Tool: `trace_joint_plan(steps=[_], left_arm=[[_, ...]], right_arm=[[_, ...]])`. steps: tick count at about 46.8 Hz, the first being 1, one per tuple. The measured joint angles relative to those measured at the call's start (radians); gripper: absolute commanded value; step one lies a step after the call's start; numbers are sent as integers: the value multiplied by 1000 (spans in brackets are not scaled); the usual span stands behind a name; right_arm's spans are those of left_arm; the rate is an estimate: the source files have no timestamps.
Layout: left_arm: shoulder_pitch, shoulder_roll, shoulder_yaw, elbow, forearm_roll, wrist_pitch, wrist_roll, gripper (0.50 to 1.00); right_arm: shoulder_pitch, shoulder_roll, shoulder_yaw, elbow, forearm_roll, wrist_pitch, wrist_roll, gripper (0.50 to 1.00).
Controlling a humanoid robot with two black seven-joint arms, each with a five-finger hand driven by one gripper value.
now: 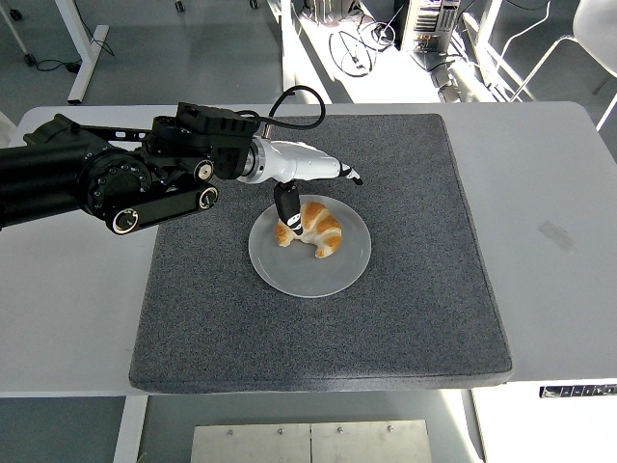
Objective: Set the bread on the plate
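1. Room: a grey floor lies beyond the white surface (549,183), with loose black cables (362,43) in a sunlit patch and white furniture legs (82,48) at the upper left.
2. Surface: a smooth white top, mostly covered by a dark grey mat (318,318) of coarse, felt-like texture, roughly square with rounded corners. A faint smudge marks the bare top to the right of the mat.
3. Plate (318,275): round, flat and translucent grey-white, lying on the mat a little above its middle.
4. Bread (318,231): a croissant, curved, golden brown with paler ridged bands, lying on the upper half of the plate, inside the rim.
5. Left arm (87,183): black, jointed and bulky, entering from the left edge and reaching across the upper left of the mat; a black cable (289,101) loops above its wrist. Nothing stands between plate and near edge.
6. Left hand (307,188): a white shell with dark fingers, held over the plate's upper rim. The fingers are spread and hold nothing: one dark finger (287,207) points down at the croissant's left end, seemingly touching it, while the others (347,175) stretch to the right, clear of the bread.
7. Right arm: out of view.
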Motion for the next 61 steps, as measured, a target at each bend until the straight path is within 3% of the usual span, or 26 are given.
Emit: trace_joint_plan(steps=[10,28,33,42,52,61], left_arm=[[-48,55,-40,-13,-66,2,1,980],[-42,60,-137,24,-195,34,13,978],[-7,59,-176,69,-324,48,4,980],[171,72,-427,108,-754,47,-1,981],[236,58,-499,225,-810,39,2,981],[298,2,-598,355,-905,38,-2,983]], right_arm=[[-1,0,0,0,0,0,0,1000],[-1,0,0,0,0,0,0,1000],[1,0,0,2,0,1,0,1000],[-3,0,2,1,1,2,0,1000],[-8,0,0,1,0,0,0,1000],[-6,0,4,1,0,0,0,1000]])
